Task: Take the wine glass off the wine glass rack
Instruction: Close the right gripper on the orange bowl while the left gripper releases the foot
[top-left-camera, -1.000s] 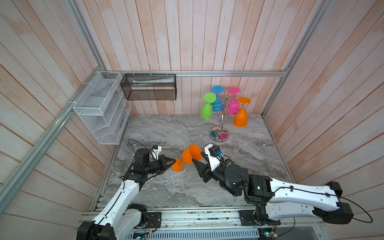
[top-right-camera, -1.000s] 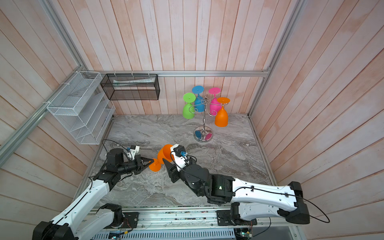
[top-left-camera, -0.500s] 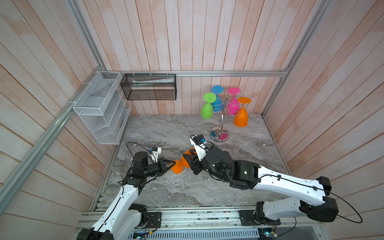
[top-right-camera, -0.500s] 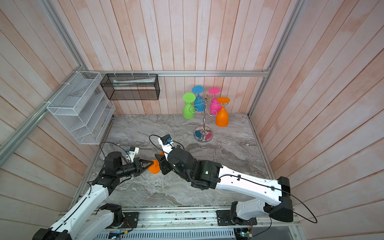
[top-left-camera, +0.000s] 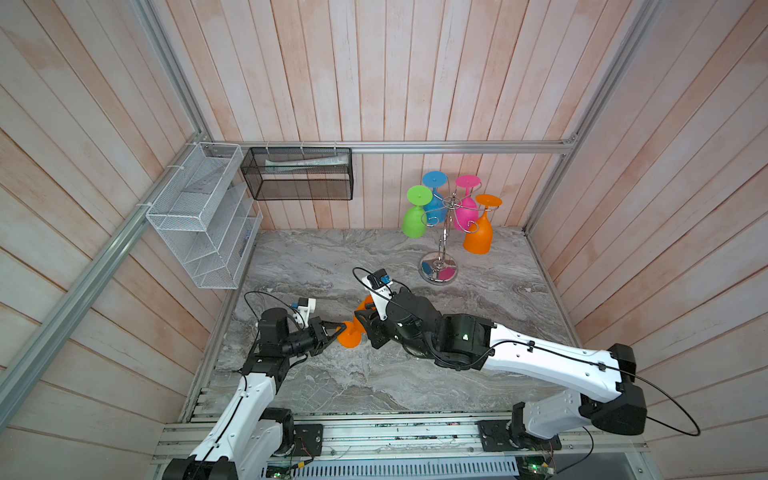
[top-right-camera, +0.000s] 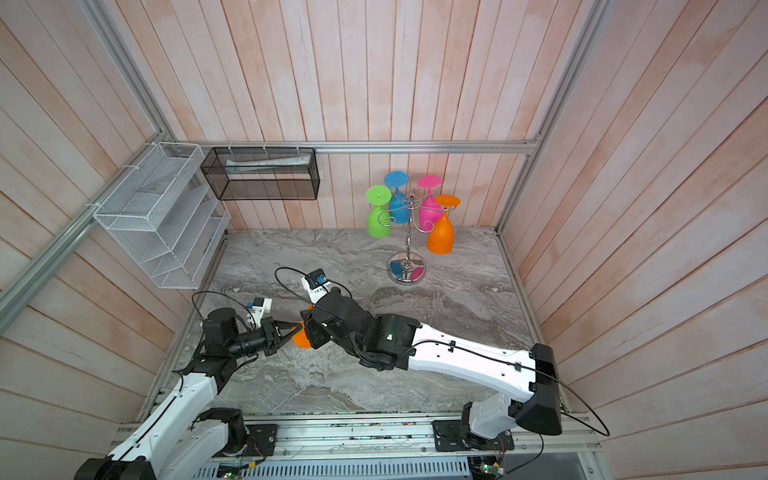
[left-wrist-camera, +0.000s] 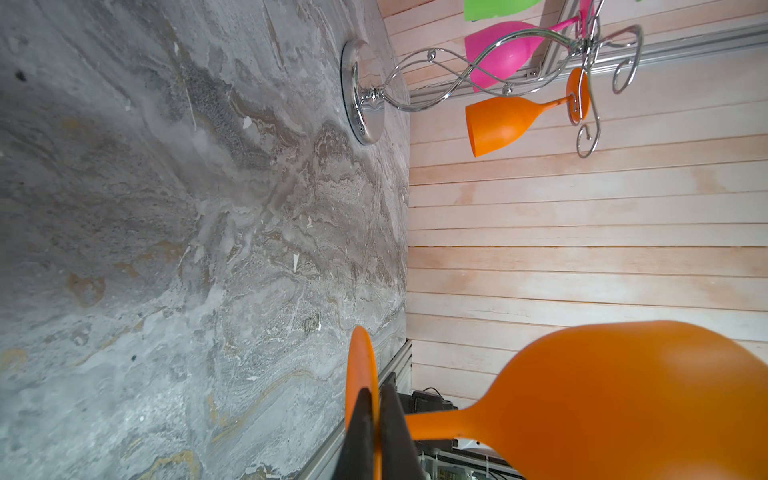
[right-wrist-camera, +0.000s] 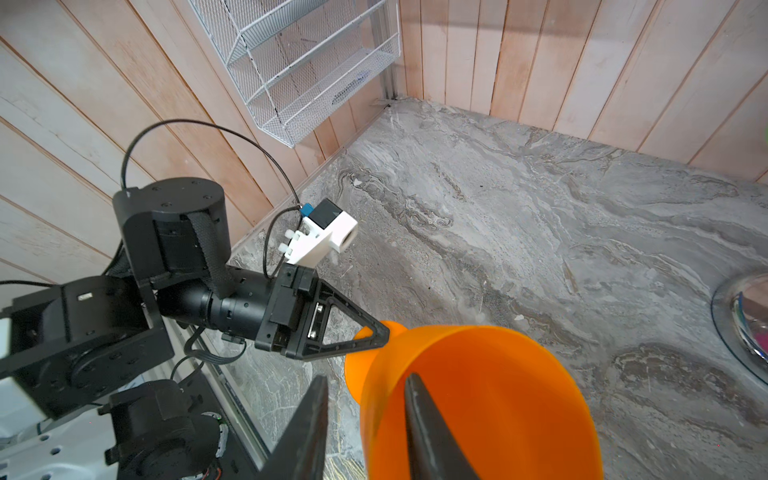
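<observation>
Orange plastic wine glass (top-left-camera: 349, 336) is already off the tall chrome wire wine glass rack (top-left-camera: 444, 232). It stands upright, held well up over the front left of the grey marble-look tabletop (top-left-camera: 332, 386), well apart from the stand; its foot is clear of the tabletop. At its left, the left gripper (left-wrist-camera: 376, 399) is clamped on the edge of the round foot. The right gripper (right-wrist-camera: 365, 377) straddles the bowl's rim, one finger inside and one outside with a gap showing, so it is not pinching yet. Back right, a green glass (top-left-camera: 414, 218), blue glass (top-left-camera: 434, 195), pink glass (top-left-camera: 465, 210) and second orange glass (top-left-camera: 478, 239) hang upside down. Removal looks done; a handover from the left gripper to the right seems under way
</observation>
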